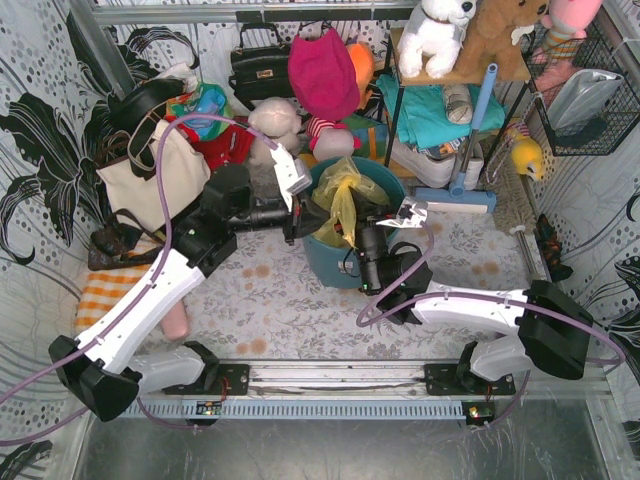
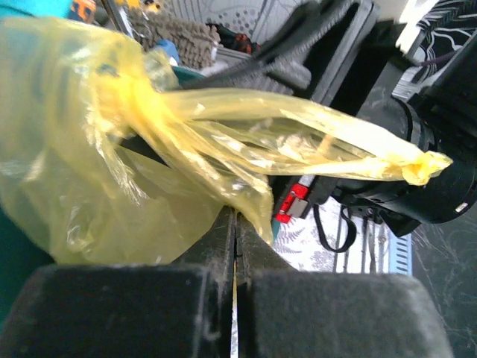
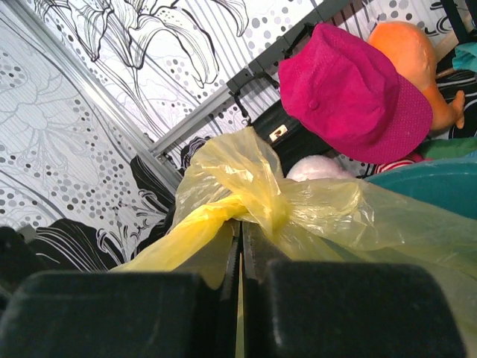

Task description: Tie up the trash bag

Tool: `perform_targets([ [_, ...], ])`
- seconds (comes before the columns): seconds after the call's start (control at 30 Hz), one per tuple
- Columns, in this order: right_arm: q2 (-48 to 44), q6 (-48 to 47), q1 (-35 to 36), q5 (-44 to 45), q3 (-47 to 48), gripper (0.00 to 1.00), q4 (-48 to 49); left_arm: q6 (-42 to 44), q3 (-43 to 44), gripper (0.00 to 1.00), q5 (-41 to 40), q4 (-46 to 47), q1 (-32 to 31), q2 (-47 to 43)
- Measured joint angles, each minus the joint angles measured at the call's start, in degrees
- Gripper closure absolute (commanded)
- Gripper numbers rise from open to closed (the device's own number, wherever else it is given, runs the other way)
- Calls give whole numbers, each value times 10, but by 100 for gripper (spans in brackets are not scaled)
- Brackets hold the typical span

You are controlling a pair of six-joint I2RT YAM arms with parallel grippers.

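The trash bag point(image 1: 343, 205) is thin yellow-green plastic, sitting in the teal bin point(image 1: 325, 262) at the table's middle back. Its top is gathered and twisted into a knot. My left gripper point(image 1: 303, 222) reaches in from the left and is shut on bag plastic; in the left wrist view the bag point(image 2: 112, 156) bunches above my gripper point(image 2: 237, 216), and a twisted tail runs right. My right gripper point(image 1: 362, 222) comes from the right and is shut on the bag; in the right wrist view the knot point(image 3: 261, 205) sits just above my gripper point(image 3: 240, 227).
Clutter lines the back: a beige handbag point(image 1: 150, 180), a black purse point(image 1: 258, 68), a magenta cap point(image 1: 322, 72), plush toys point(image 1: 438, 35), a shelf with folded cloth point(image 1: 430, 110), a blue-handled mop point(image 1: 468, 140). A wire basket point(image 1: 585, 90) hangs at right. An orange cloth point(image 1: 105, 290) lies at left.
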Motion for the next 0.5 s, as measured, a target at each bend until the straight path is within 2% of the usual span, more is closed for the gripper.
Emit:
perform_targets([
  [0.07,7,-14,0,-2,7,100,15,-5,-9,100,-3,-5,-11,-2],
  [0.13,11,-26,0,-4,11,100,23,-7,-10,95,-17,-14,-23,-2],
  [0.23,12,-33,0,-6,11,100,26,-7,-10,74,-56,-18,-33,-9],
  [0.3,11,-34,0,-6,11,100,27,-7,-8,66,-92,-18,-35,-18],
  [0.5,1,-34,0,-5,8,100,27,-3,14,48,-211,-6,-35,-42],
])
